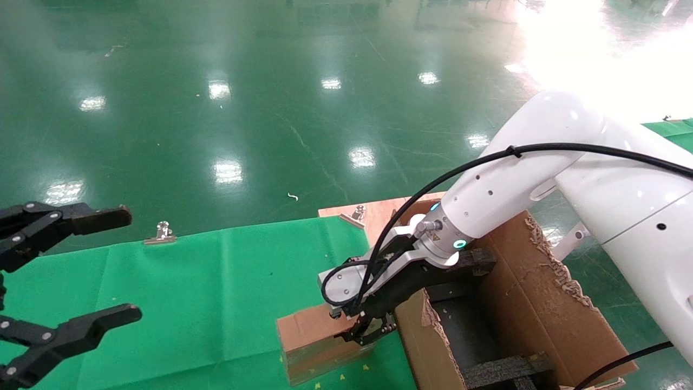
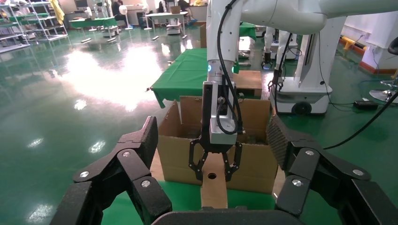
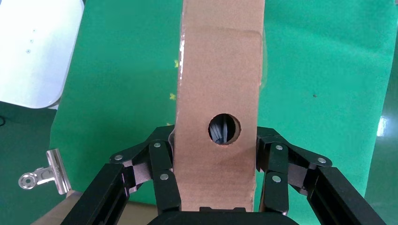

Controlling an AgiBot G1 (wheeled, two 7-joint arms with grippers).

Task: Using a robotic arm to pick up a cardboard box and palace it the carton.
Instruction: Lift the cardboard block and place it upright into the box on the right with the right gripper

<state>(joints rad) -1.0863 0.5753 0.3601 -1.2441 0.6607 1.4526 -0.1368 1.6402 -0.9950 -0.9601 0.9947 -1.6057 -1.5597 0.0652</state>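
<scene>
Clearly the right tool (image 3: 216,187) straddles the cardboard box (image 3: 218,93), its black fingers (image 3: 162,176) pressed against both long sides, so it is closed on the box. Its own wrist view shows the round hole (image 3: 224,129) in the box's top face between the fingers, with something dark inside (too small to make out); the head view hides that hole behind the wrist. From the head, the box (image 1: 311,341) sits on the green-covered surface (image 1: 189,292), just beside the carton (image 1: 520,309), whose ragged flaps and black foam (image 1: 503,371) show only there. A metal clip (image 3: 44,173) lies near the cloth's edge.

The right arm (image 1: 503,189) reaches down and across from the robot's right, white forearm sloping toward the box, black cable looping over the wrist. The left wrist view faces it head-on, with the tool (image 2: 215,164) coming straight down on the box (image 2: 214,185).

The left tool (image 1: 81,271) hangs spread wide over the surface's left side, holding nothing.
</scene>
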